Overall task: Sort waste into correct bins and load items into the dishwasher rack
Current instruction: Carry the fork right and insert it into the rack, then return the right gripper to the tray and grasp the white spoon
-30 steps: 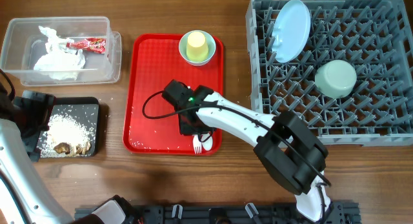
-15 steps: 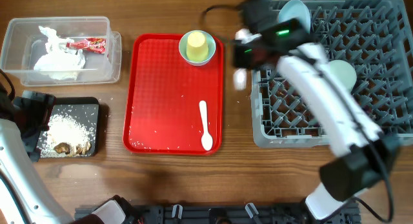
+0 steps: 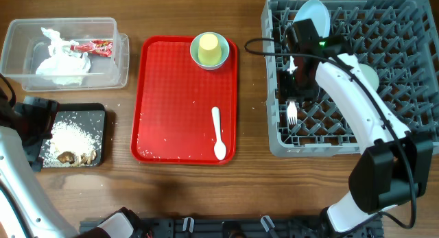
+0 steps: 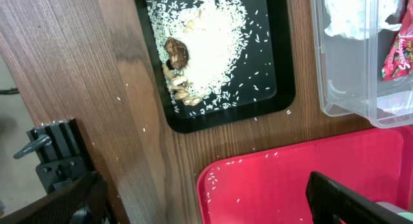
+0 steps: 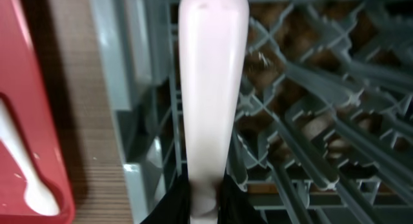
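My right gripper [image 5: 206,199] was clenched on the handle of the white plastic fork [image 3: 291,113]. The fork hung tines-near over the dishwasher rack [image 3: 411,138], just inside its left wall, with upright pegs crowding its right side. I could not tell whether it touched the grid. The pale blue plate [image 3: 312,18] stood in the far-left corner, and the pale bowl [image 3: 370,77] sat just right of my arm. A strip of bare bench [image 3: 250,128] ran between the rack and the red tray [image 3: 171,94]. There the spoon [image 3: 217,132] lay near the right rim, and the yellow-green cup [image 3: 208,47] sat in the small green bowl [image 3: 194,51] at the far edge. My left gripper [image 3: 40,121] hung released above the left edge of the black tray [image 3: 99,114].
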You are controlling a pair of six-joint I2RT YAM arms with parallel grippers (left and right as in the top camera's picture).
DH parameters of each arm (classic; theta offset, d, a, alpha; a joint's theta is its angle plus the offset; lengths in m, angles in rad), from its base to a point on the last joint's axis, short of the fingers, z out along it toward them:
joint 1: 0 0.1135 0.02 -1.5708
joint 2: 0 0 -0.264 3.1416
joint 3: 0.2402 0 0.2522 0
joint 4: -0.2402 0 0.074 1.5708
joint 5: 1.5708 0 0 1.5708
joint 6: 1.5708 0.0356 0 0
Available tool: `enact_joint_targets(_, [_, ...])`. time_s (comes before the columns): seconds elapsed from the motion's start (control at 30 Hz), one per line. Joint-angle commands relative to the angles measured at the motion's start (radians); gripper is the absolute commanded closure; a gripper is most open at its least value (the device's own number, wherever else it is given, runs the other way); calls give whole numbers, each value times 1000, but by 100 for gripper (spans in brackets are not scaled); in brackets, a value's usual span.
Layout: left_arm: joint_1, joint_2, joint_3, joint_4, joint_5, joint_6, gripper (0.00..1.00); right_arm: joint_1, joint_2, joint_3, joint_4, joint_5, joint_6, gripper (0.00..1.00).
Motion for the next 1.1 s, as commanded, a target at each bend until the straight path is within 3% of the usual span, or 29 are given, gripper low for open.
enact_joint_targets(0.0, [6,0,8,0,-6,5,0,2,0,-6,1,9,-12,77])
enact_joint_targets(0.23, [6,0,8,0,-6,5,0,3,-6,28,-41,-91,-22,69])
enact_joint_targets(0.33, [6,0,8,0,-6,5,0,36,-60,43,-16,-334,-50,62])
enact_joint_targets(0.4, [6,0,8,0,-6,5,0,87,-85,43,22,-394,-35,60])
enact_joint_targets(0.53, [6,0,8,0,-6,5,0,258,-81,26,125,-267,115,39])
enact_joint_targets(0.63, [6,0,8,0,-6,5,0,402,-28,-18,229,-113,282,39])
enact_joint_targets(0.83, [6,0,8,0,-6,5,0,527,174,-30,314,-70,425,46])
enact_joint_targets(0.97, [6,0,8,0,-6,5,0,536,284,-30,278,-71,425,51])
enact_joint_targets(1.07, [6,0,8,0,-6,5,0,536,314,-30,268,-90,424,62])
